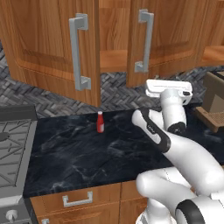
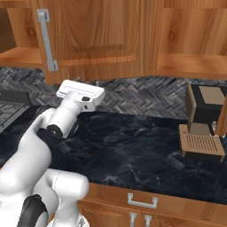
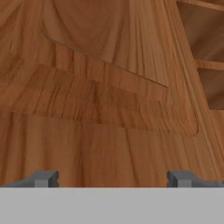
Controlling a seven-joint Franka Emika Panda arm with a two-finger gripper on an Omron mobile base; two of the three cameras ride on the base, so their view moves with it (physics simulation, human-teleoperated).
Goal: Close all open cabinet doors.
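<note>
Two tall brown cabinet doors with grey bar handles stand swung open above the counter. The left door [image 1: 52,48] hangs over the counter's left part. The right door [image 1: 175,39] is the one with the handle at its left edge in the right base view [image 2: 97,35]. Between them the cabinet's shelf [image 1: 113,59] shows. My gripper [image 1: 169,87] is raised just below and in front of the right door's lower edge. In the hand view that door's recessed panel [image 3: 105,78] is very close, and the gripper [image 3: 113,179] is open, its fingertips [image 3: 43,178] wide apart and holding nothing.
A small red bottle [image 1: 100,121] stands on the black marble counter [image 1: 78,153]. A stove [image 1: 13,144] lies at the left, a coffee machine [image 2: 203,128] at the right. More open shelves [image 2: 186,62] show at the upper right, and drawers [image 1: 78,199] run below the counter.
</note>
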